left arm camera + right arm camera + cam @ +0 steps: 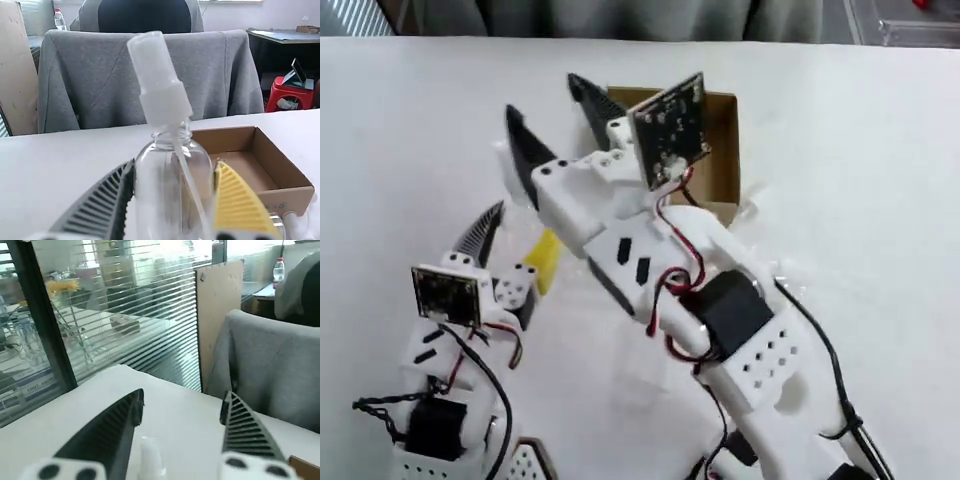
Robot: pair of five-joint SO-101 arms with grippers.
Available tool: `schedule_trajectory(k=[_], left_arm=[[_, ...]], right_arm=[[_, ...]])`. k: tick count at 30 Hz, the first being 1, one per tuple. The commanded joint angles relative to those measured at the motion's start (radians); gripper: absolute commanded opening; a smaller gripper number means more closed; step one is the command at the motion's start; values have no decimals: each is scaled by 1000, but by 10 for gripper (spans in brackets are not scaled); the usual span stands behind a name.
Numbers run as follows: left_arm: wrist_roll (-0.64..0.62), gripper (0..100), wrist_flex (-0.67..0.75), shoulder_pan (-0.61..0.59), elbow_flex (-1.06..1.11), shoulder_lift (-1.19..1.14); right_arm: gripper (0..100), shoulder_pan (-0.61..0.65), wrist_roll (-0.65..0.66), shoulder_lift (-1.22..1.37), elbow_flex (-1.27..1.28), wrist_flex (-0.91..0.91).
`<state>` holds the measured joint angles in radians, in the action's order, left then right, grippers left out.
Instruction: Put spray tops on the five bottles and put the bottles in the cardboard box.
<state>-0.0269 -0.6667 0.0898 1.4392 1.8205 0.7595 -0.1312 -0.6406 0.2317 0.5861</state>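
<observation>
Left jaws, one ribbed black and one ribbed yellow, are clamping the clear plastic bottle (170, 190) by its rounded body and holding it upright toward 9 o'clock on the white bench (860, 150). Whether its base is touching the bench I cannot tell. Right jaws, both black and ribbed, are standing apart and hovering at about 1 o'clock from the left jaws in the high view.

The pale tip of the spray top (160, 85) is showing between them, just below. It is a frosted white cylinder above a wider collar. It is leaning slightly on the bottle's neck, with its thin dip tube running down inside, so it is probably not seated yet. Its long axis is running near vertical, so the right jaws are looking best placed to close on it from above.

The cardboard box (290, 200), open, shallow and matte brown, is lying near, at 2 o'clock from the bottle.
</observation>
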Motion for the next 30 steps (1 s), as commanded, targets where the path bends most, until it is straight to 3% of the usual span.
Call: schedule_trajectory(k=[1,4,9,11,19,30], left_arm=[[9,24,29,8,-5,12],[8,24,29,12,-5,12],[6,24,29,13,-3,12],[6,24,29,13,-3,12],[8,24,25,13,-3,12],[8,24,29,13,-3,12]], right_arm=[[211,-71,-2,-27,-5,51],[188,-105,2,-15,35,2],[9,-116,3,81,25,-162],[35,-102,2,154,-37,-179],[15,-58,2,407,-272,68],[15,-62,3,309,-281,288]])
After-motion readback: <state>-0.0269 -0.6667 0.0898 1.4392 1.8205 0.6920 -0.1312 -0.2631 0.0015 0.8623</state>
